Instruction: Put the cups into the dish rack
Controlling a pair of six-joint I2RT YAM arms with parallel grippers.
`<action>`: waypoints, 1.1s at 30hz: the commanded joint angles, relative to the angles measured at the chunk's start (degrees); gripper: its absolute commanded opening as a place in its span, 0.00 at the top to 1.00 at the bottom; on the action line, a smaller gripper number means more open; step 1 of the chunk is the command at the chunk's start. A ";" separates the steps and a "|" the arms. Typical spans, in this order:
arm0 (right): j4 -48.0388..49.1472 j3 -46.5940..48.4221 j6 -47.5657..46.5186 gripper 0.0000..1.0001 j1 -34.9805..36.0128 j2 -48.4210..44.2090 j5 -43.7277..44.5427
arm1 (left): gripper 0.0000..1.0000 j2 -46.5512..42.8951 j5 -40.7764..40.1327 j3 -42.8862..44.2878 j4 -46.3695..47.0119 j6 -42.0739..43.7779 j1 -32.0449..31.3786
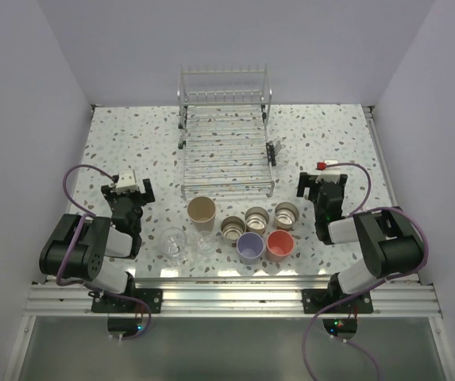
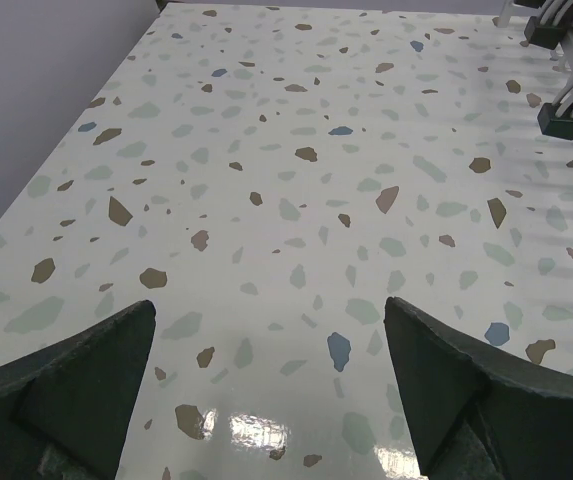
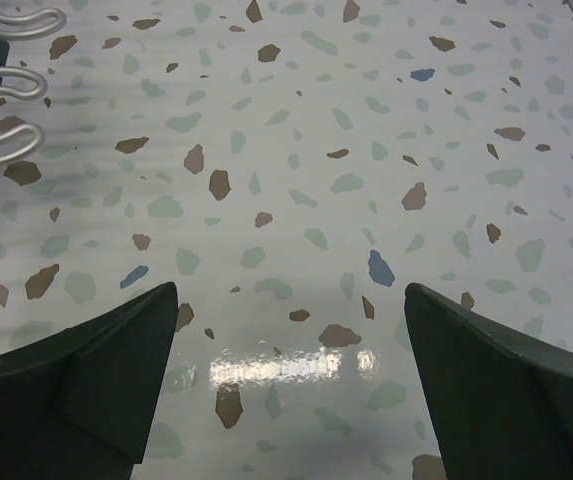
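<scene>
In the top view the silver wire dish rack [image 1: 225, 151] stands at the table's middle back with no cups in it. In front of it stand a taller beige cup [image 1: 202, 212], a lavender cup [image 1: 250, 247], a coral-pink cup [image 1: 280, 244], three metallic cups [image 1: 233, 228] [image 1: 256, 217] [image 1: 286, 214] and two clear cups [image 1: 175, 243] [image 1: 204, 241]. My left gripper [image 1: 130, 186] is open and empty, left of the cups. My right gripper [image 1: 322, 182] is open and empty, right of them. Both wrist views show only bare table between the fingers [image 2: 86, 380] [image 3: 496, 380].
A black clip with looped wire prongs sits on the rack's right side. Rack feet show at the left wrist view's upper right [image 2: 566, 100] and rack wire at the right wrist view's upper left [image 3: 6, 80]. White walls enclose the speckled table [image 1: 124, 143].
</scene>
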 commanded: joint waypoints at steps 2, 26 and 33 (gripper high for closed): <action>2.71 0.57 -0.91 0.02 -0.17 -0.49 -0.49 | 0.00 0.01 0.00 0.30 6.77 0.95 -0.17; 2.70 0.49 1.54 0.02 -0.53 -0.57 3.36 | 0.00 0.01 0.00 0.30 6.77 0.86 -0.17; 3.41 0.13 1.91 0.02 -0.35 -0.66 7.51 | 0.00 0.01 0.09 0.39 6.77 0.86 -0.17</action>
